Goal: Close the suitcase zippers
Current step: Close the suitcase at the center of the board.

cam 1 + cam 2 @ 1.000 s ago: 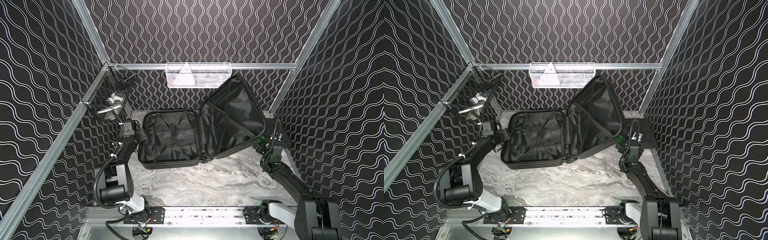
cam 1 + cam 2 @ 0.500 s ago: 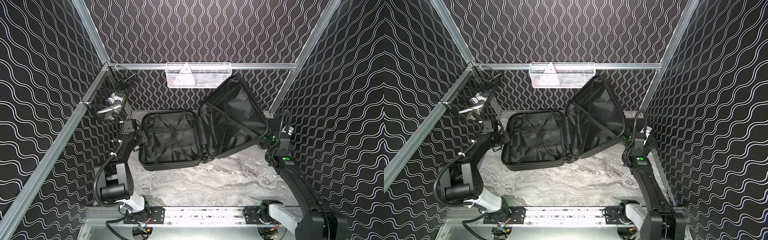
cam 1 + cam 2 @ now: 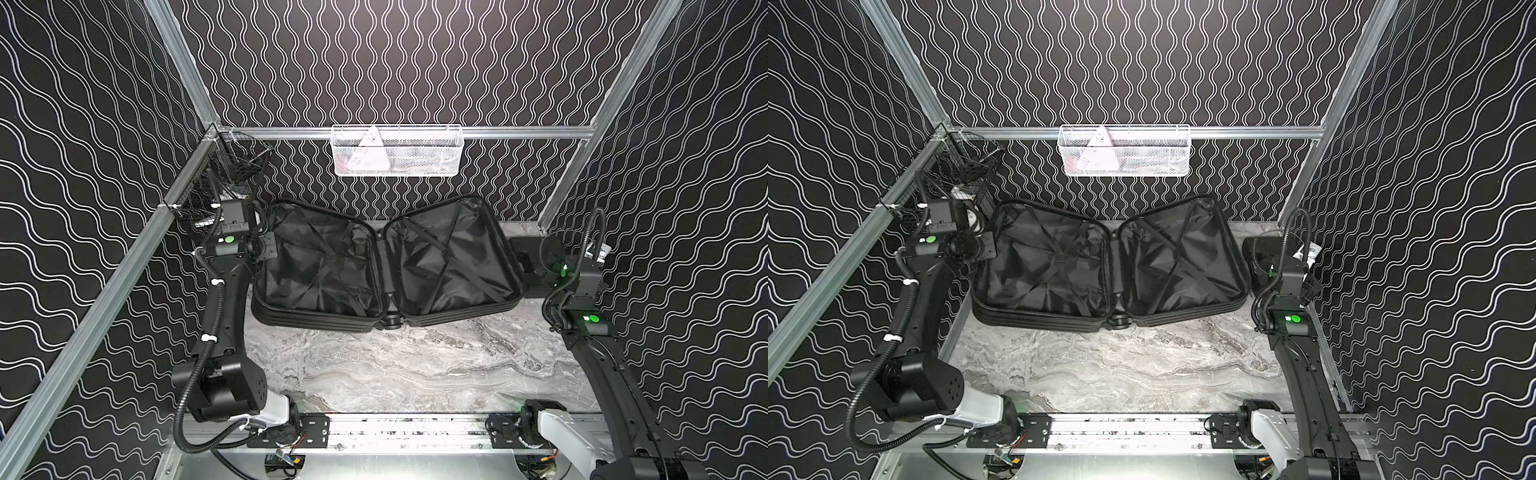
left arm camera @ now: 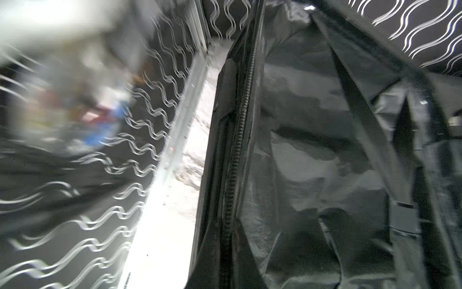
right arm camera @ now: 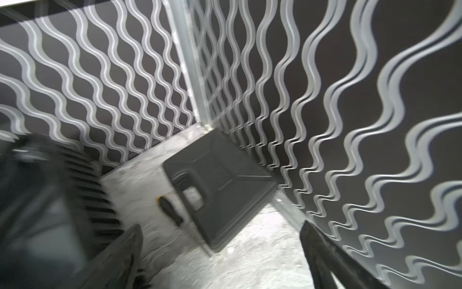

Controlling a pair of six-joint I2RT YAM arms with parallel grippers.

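- In both top views the suitcase (image 3: pixel 324 266) (image 3: pixel 1050 266) lies wide open at the back of the marble table (image 3: pixel 415 365), both halves tilted up at their outer sides, with the black lining facing up. The left hand (image 3: pixel 254 222) is at the outer rim of the left half, and its tips are hidden there. The right hand (image 3: pixel 550 255) is just beside the right half, near a flat black tool case (image 3: pixel 521 257).
- In the left wrist view the zippers (image 4: pixel 240 125) show as one toothed track along the rim, not joined to the other half, with the lining on one side and a strip of table on the other. The left hand's fingers show at the bottom edge. They are nearly closed and have hold of the rim.
- In the right wrist view the fingers (image 5: pixel 125 250) of the right hand stand wide apart with nothing between them. The tool case (image 5: pixel 225 185) lies on the table against the wall, and a small dark tool (image 5: pixel 171 211) is just beside it.
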